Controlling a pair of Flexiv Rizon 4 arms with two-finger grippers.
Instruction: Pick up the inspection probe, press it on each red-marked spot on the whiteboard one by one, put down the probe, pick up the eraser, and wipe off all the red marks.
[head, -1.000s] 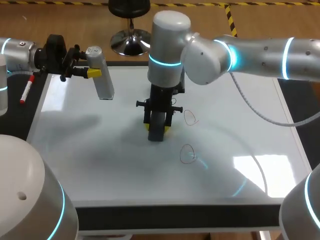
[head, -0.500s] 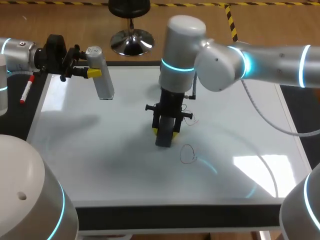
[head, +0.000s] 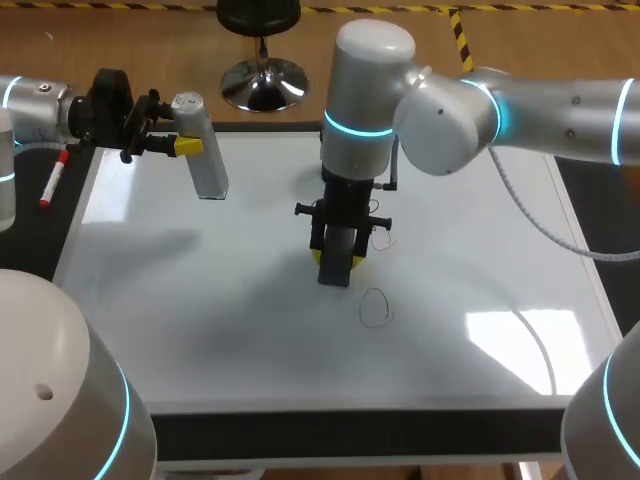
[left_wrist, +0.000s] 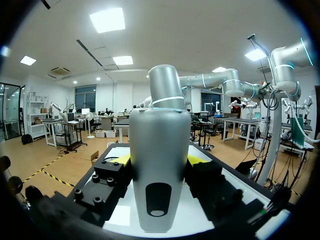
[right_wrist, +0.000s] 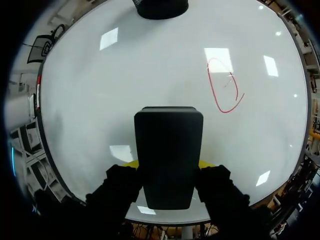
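1. Over the middle of the whiteboard (head: 200, 300), in the head view, our right arm (head: 560, 110) comes in from the right and points its right gripper (head: 336, 260) straight down. Its yellow-tipped fingers clamp the black eraser (head: 335, 272) from two sides, and the eraser's lower end seems to rest on the board. Just beside it, on the right arm's side, shows a faint scrap of red line (head: 382, 238). Nearer the front edge lies a whole red loop (head: 375, 308), apart from the eraser. At the board's far left corner our left gripper (head: 197, 144) grips the grey probe (head: 206, 168) near its upper end, so the probe hangs slightly tilted above the board. A red marker pen (head: 52, 182) lies on the dark worktop (head: 35, 240) just left of the board.

2. From the left wrist view, we see the left gripper (left_wrist: 159, 160) closed on the probe (left_wrist: 159, 190): the silver body fills the gap between the two yellow tips, and both press against it. A dark oval opening sits low on the probe's near face. Under it lies the whiteboard (left_wrist: 180, 220), and beyond it rises our right arm (left_wrist: 165, 90).

3. From the right wrist view, the right gripper (right_wrist: 168, 164) holds the eraser (right_wrist: 168, 150) between its fingers, a yellow tip showing at each side. The eraser stands over bare whiteboard (right_wrist: 100, 100). The red loop (right_wrist: 225, 87) lies ahead of it and off to one side, clear of the eraser, with a small red squiggle inside it.
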